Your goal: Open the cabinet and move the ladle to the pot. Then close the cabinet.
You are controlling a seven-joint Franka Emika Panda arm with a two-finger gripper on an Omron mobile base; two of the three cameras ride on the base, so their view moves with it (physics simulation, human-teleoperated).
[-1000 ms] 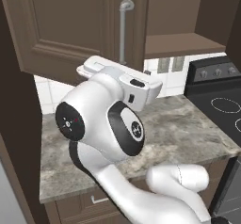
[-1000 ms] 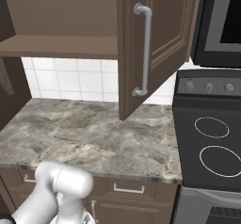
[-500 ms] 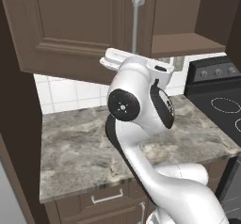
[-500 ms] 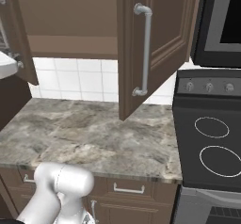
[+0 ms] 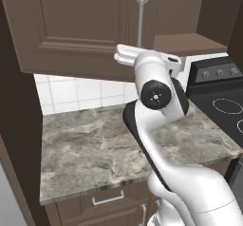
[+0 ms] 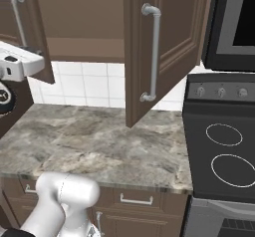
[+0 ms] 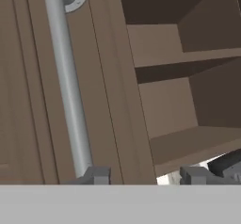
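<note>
2 base cams look fwd/down from behind L & R, sharing tabletop [image 5: 95, 144] & cabinet [image 6: 169, 42]; hand cam close on cabinet door.

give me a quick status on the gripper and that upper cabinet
Gripper open, at the left door's silver bar handle, not clamped. Dark brown wooden upper cabinet: right door swung open, shelves bare here. Nothing in the way.

Dark matt brown wood on the cabinet [image 7: 117, 77], and its handle [image 7: 66, 77] just above the gripper [image 7: 143, 175] is smooth brushed silver metal. Below the gripper, the table [image 5: 95, 144] is polished grey mottled stone.
</note>
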